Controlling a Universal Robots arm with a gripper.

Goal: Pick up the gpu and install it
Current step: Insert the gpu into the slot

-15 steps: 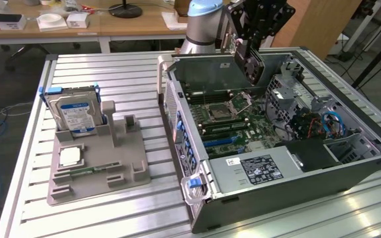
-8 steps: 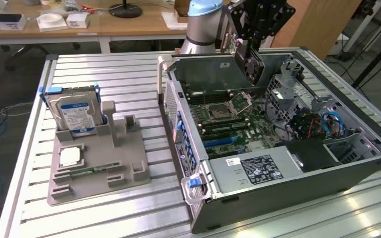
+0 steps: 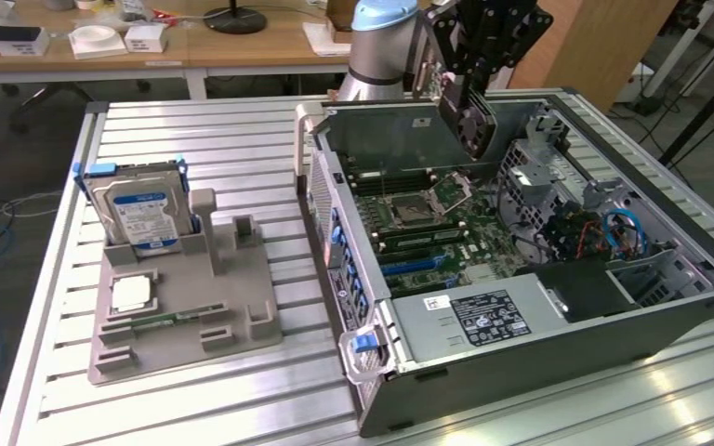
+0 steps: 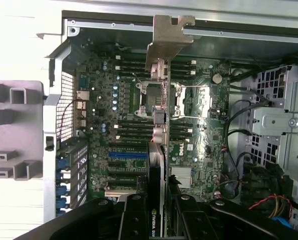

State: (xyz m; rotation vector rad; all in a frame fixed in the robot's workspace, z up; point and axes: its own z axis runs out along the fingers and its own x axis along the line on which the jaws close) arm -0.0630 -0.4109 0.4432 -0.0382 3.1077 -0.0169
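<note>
The gpu (image 3: 469,116) hangs on edge above the open computer case (image 3: 654,321), over the back part of the motherboard (image 3: 438,228). My gripper (image 3: 463,82) is shut on the card's upper part. In the wrist view the gpu (image 4: 158,165) runs edge-on between my two black fingers (image 4: 131,220), and its silver bracket (image 4: 168,35) points toward the top of the picture. Below it lie the CPU socket (image 4: 154,97) and the blue and black expansion slots (image 4: 128,156). The card is held clear of the board, touching nothing.
A grey fixture tray (image 3: 227,311) lies at the exterior view's left of the case, holding a blue-labelled hard drive (image 3: 140,212) upright and a square CPU chip (image 3: 131,293). Inside the case are a drive cage (image 3: 543,163), blue cables (image 3: 624,232) and a power supply (image 3: 482,316).
</note>
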